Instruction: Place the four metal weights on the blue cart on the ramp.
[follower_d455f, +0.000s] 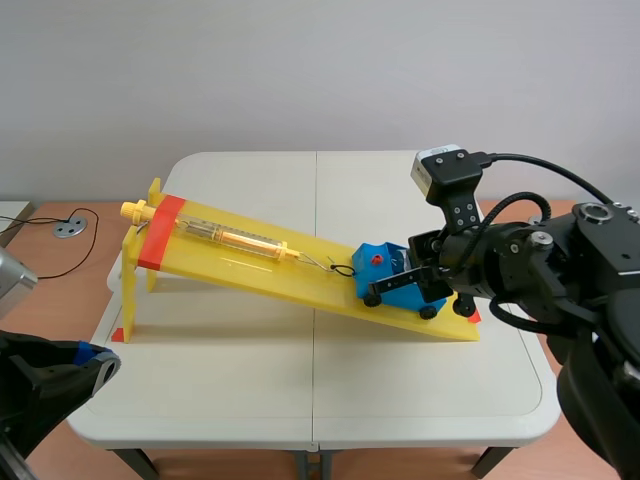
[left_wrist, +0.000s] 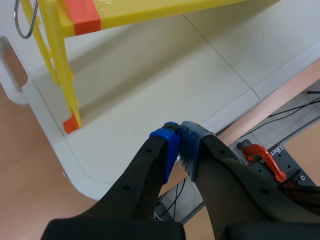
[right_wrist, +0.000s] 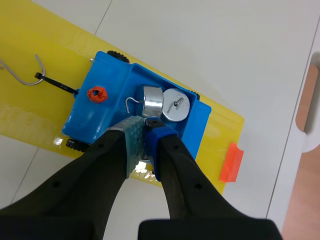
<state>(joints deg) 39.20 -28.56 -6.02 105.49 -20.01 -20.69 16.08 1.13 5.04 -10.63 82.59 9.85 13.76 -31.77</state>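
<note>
The blue cart (follower_d455f: 393, 277) (right_wrist: 107, 107) stands at the low end of the yellow ramp (follower_d455f: 250, 268) (right_wrist: 30, 117). Two metal weights show in its tray: one lying on its side (right_wrist: 152, 101), one upright with a wire hook on top (right_wrist: 176, 105). My right gripper (follower_d455f: 412, 264) (right_wrist: 145, 131) hangs shut just over the tray's near side, right beside the lying weight; I see nothing held between its pads. What lies under its fingers is hidden. My left gripper (follower_d455f: 97, 360) (left_wrist: 179, 140) is shut on nothing, low beyond the table's near left edge.
A clear and orange spring scale (follower_d455f: 232, 238) lies along the ramp, its wire hook (right_wrist: 22, 80) tied to the cart's front. Orange tape (follower_d455f: 160, 232) crosses the ramp's high end. The ramp's leg (left_wrist: 64, 75) stands near the table's left edge. A red clamp (left_wrist: 264, 156) sits below the table.
</note>
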